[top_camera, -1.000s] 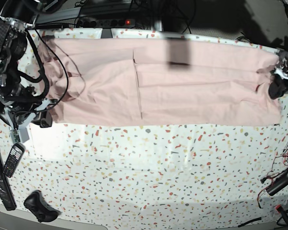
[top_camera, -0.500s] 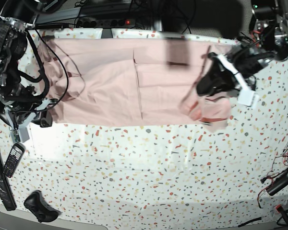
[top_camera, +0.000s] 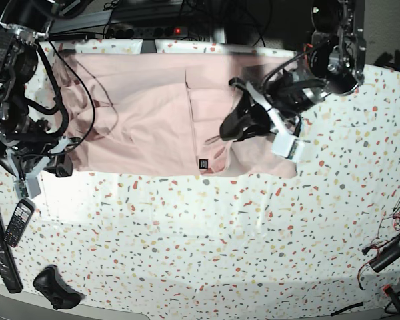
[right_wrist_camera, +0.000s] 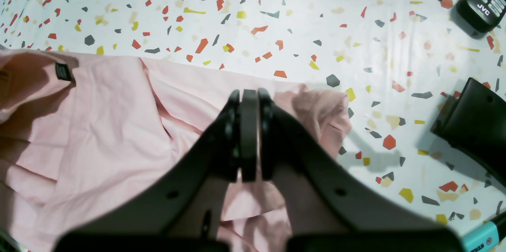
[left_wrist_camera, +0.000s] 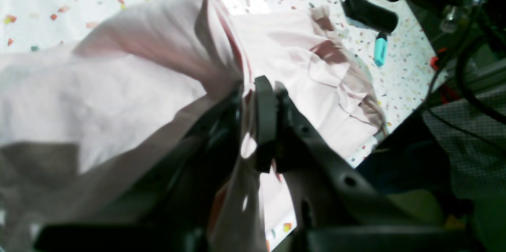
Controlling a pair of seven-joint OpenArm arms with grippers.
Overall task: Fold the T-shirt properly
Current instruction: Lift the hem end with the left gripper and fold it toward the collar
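The pale pink T-shirt [top_camera: 140, 113] lies along the back of the table, plain side up. My left gripper [top_camera: 228, 128] is shut on its right end and holds it lifted over the shirt's middle, so that end is doubled back to the left. In the left wrist view the fingers [left_wrist_camera: 265, 117] pinch a ridge of pink cloth [left_wrist_camera: 99, 86]. My right gripper [right_wrist_camera: 249, 97] is shut, high over the shirt's near left corner [right_wrist_camera: 316, 109]. I cannot tell if cloth is pinched in it. It also shows in the base view [top_camera: 61, 165].
A black remote [top_camera: 18, 223], a long black bar [top_camera: 0, 247] and a black controller [top_camera: 55, 288] lie at the near left. A teal marker [left_wrist_camera: 380, 48] lies by the shirt. A power strip [top_camera: 147, 30] is at the back. Cables [top_camera: 393, 247] lie at the right edge.
My left gripper took hold of the shirt's right end and has carried it left, from the table's right edge to the shirt's middle. The right arm has not moved.
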